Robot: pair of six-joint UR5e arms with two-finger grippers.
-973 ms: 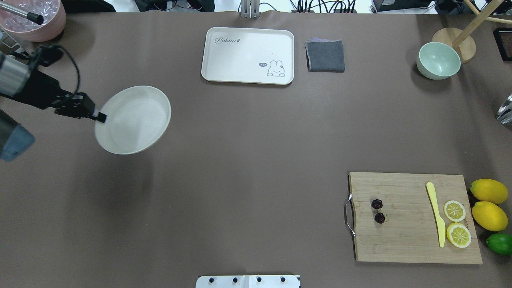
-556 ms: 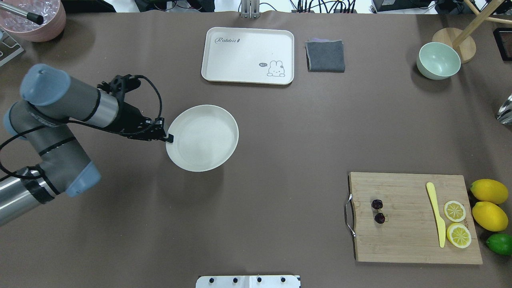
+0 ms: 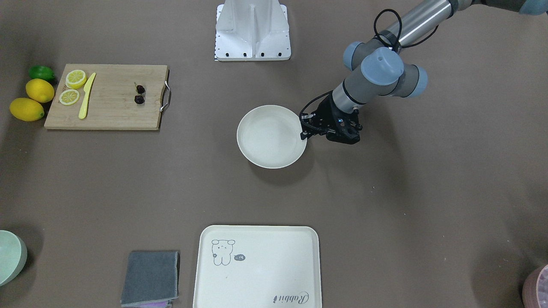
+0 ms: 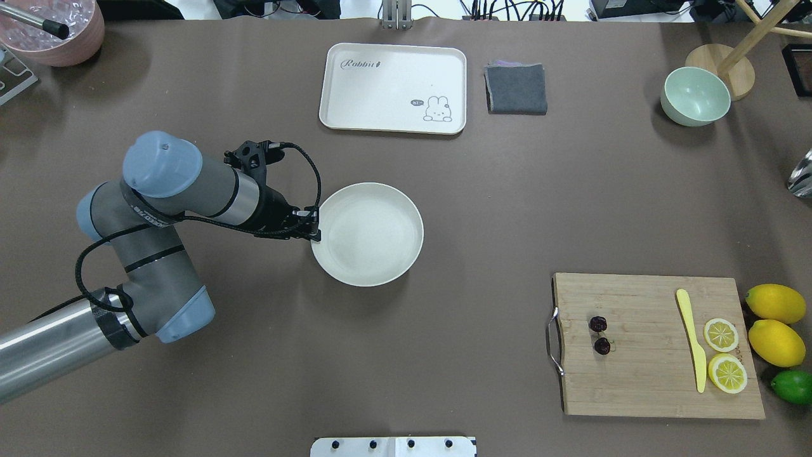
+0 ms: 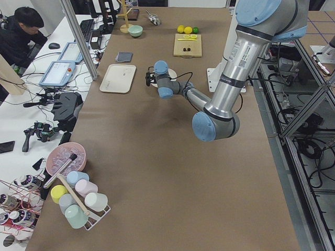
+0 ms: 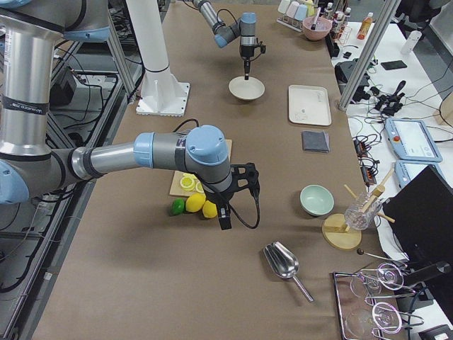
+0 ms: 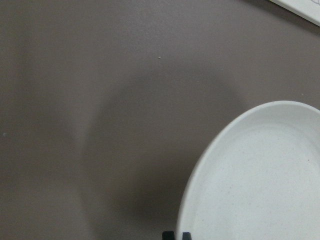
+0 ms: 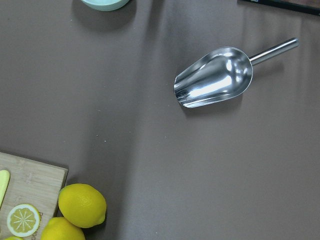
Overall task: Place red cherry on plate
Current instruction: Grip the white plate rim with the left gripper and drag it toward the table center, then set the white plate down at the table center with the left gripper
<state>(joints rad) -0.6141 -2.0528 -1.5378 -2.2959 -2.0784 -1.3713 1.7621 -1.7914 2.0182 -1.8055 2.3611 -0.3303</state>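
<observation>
The red cherry [image 4: 597,324] [image 3: 139,99], two dark fruits joined by stems, lies on the wooden cutting board [image 4: 634,381] near its handle end. The cream plate [image 4: 368,235] [image 3: 270,137] [image 7: 260,185] is empty and hangs a little above mid-table, casting a shadow beneath. My left gripper [image 4: 315,233] [image 3: 303,130] is shut on the plate's left rim. My right gripper [image 6: 225,221] shows only in the exterior right view, hovering beyond the lemons; I cannot tell whether it is open or shut.
The board also carries a yellow knife [image 4: 693,336] and two lemon slices [image 4: 721,334]. Lemons [image 4: 775,303] and a lime [image 4: 793,386] lie beside it. A rabbit tray [image 4: 393,87], grey cloth [image 4: 516,89] and green bowl [image 4: 695,95] sit at the far edge. A metal scoop [image 8: 215,77] lies right.
My left arm has swung to the right, carrying the plate from the table's left side toward the middle. The cherry and board have not moved.
</observation>
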